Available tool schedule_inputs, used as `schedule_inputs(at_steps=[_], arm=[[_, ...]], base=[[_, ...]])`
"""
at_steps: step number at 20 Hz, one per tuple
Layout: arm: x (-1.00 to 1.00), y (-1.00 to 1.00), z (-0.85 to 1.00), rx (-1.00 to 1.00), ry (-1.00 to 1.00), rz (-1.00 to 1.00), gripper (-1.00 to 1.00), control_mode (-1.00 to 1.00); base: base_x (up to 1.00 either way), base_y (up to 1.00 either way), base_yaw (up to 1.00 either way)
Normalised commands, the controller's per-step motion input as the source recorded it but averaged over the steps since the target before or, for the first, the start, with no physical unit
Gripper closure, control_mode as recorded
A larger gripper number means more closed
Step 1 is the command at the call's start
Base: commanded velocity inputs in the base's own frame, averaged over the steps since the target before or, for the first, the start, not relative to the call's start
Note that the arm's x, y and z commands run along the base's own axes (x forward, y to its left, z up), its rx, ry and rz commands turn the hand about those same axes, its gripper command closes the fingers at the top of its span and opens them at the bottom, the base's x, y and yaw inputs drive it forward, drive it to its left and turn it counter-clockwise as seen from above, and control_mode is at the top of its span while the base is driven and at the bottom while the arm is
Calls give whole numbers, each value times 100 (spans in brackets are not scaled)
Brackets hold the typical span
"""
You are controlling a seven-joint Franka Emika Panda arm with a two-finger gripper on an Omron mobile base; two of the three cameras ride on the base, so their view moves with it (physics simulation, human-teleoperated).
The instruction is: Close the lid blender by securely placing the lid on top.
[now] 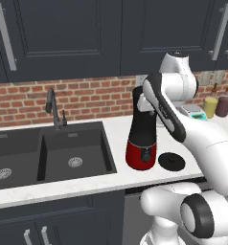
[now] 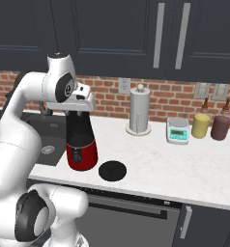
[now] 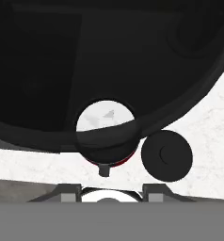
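Observation:
The blender (image 1: pixel 142 139) stands on the white counter just right of the sink, a black jar on a glossy red base (image 2: pixel 81 155). Its top has no cover. The lid (image 1: pixel 172 161), a flat black disc, lies on the counter right beside the base (image 2: pixel 112 170). My gripper (image 2: pixel 79 114) hangs just in front of the jar's mouth, pointing down. In the hand view I look into the dark jar (image 3: pixel 180 94), with the lid (image 3: pixel 166 155) below and to the right. The gripper (image 3: pixel 111 195) is open, its tips well apart and nothing between them.
A black double sink (image 1: pixel 73 153) with a faucet (image 1: pixel 53 107) lies left of the blender. A paper-towel roll (image 2: pixel 139 111), a small scale (image 2: pixel 178 130), a yellow canister (image 2: pixel 200 125) and a maroon one (image 2: pixel 220 128) stand along the brick wall. Dark cabinets hang overhead.

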Motion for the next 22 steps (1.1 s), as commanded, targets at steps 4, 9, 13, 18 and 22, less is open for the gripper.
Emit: schedule_inputs(at_steps=[4, 9, 13, 18, 22], arm=[[-6, 0, 0, 0, 0, 0, -100, -100], [-26, -15, -4, 0, 0, -3, -100, -100], [-34, -36, -20, 0, 0, -7, -100, -100], [-40, -49, -31, 0, 0, -8, -100, -100], [-25, -43, -39, 0, 0, -5, -100, -100]], base=[[0, 0, 0], [0, 0, 0], [0, 0, 0], [0, 0, 0], [0, 0, 0]])
